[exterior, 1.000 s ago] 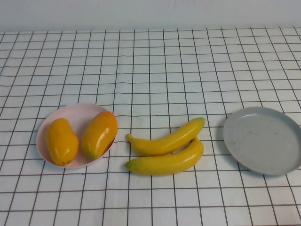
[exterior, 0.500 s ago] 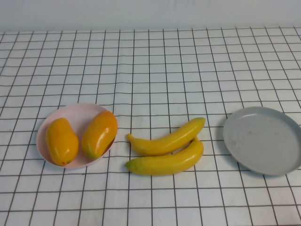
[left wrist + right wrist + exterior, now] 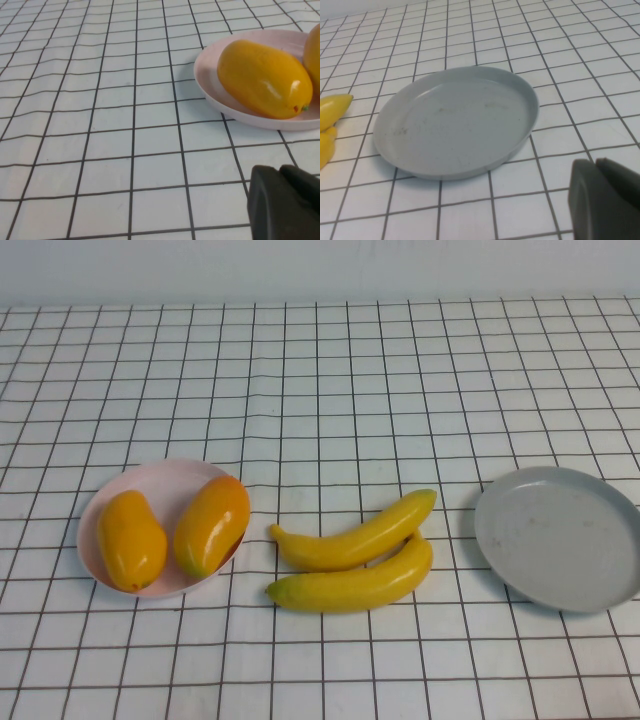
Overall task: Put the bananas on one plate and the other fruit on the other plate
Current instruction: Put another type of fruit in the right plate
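Two bananas [image 3: 355,535] [image 3: 355,583] lie side by side on the cloth at the middle front. Two oval orange-yellow fruits [image 3: 130,538] [image 3: 212,524] lie in the pink plate [image 3: 160,472] at the left. The grey plate [image 3: 560,537] at the right holds nothing. Neither arm shows in the high view. My left gripper [image 3: 280,171] is shut and empty, low over the cloth near the pink plate [image 3: 210,87] and one fruit [image 3: 264,78]. My right gripper [image 3: 596,164] is shut and empty beside the grey plate [image 3: 457,120]; the banana tips [image 3: 332,107] show to the left of it.
A white cloth with a black grid [image 3: 330,390] covers the whole table. A pale wall runs along the far edge. Bare cloth lies behind the plates and in front of the bananas.
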Available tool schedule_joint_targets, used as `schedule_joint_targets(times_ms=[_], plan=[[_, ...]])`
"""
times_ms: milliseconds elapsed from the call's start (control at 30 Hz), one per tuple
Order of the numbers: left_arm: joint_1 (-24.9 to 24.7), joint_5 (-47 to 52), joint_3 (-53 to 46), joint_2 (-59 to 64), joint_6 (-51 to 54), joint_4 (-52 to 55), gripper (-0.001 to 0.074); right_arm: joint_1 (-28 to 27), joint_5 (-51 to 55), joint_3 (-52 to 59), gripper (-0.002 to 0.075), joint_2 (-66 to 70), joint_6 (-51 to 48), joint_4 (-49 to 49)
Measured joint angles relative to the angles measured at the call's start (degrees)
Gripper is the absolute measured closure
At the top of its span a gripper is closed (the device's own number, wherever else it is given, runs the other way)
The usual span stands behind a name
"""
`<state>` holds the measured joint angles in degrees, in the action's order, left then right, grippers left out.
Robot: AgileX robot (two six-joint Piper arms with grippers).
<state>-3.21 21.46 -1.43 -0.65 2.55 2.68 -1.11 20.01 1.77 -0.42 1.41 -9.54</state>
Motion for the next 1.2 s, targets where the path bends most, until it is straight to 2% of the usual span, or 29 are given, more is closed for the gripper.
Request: schedule_joint_targets(times_ms=[767, 867, 1067, 1200], plan=[[0.00, 0.00, 0.00, 0.00, 0.00, 0.00, 0.0739, 0.00, 0.00, 0.00, 0.0742, 0.00, 0.00, -1.06], [0.00, 0.00, 0.00, 0.00, 0.00, 0.00, 0.0739, 0.00, 0.00, 0.00, 0.0742, 0.00, 0.00, -10.11], [0.00, 0.00, 0.00, 0.00, 0.00, 0.00, 0.0739, 0.00, -0.19, 0.00, 0.0742, 0.00, 0.13, -43.69], [0.00, 0.00, 0.00, 0.00, 0.00, 0.00, 0.0739, 0.00, -0.56, 0.00, 0.0742, 0.00, 0.03, -50.26]])
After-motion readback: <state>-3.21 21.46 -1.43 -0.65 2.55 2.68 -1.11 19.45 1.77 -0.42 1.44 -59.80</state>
